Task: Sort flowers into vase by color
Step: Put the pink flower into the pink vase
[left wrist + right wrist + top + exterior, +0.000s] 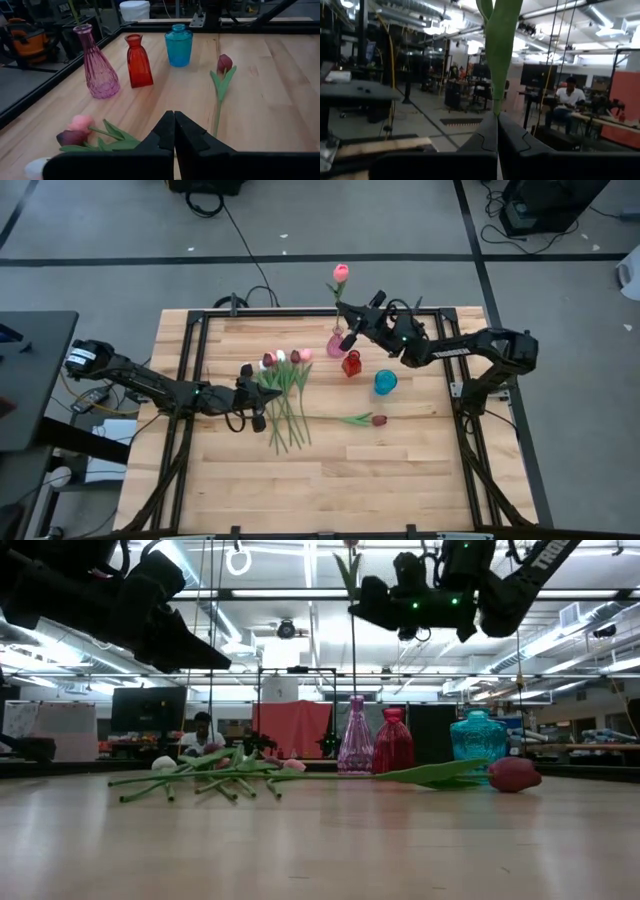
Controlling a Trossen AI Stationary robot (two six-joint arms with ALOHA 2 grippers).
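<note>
Three small glass vases stand on the table: pink [337,342], red [351,364], blue [385,382]. Several tulips [285,395] lie in a pile on their stems, with white, pink and dark red heads toward the far edge. One dark red tulip [379,420] lies apart on its side near the blue vase. My right gripper [350,332] hovers over the pink vase [356,745], shut on a pink tulip [341,273]. My left gripper [256,402] is shut and hangs above the table [190,648], just left of the pile [215,778]. My right gripper pinches the pink tulip's green stem [497,102] between its two fingers, where a leaf rises. The fingers come level from the table's right and lie across the stem. The tulip stands upright, head up, and its stem [352,660] runs down to the pink vase's mouth.
The vases stand close together in a row near the table's far middle. A black frame [190,350] runs along the table's edges. Bare wood [350,490] lies toward the near edge. A person sits in the room beyond the table.
</note>
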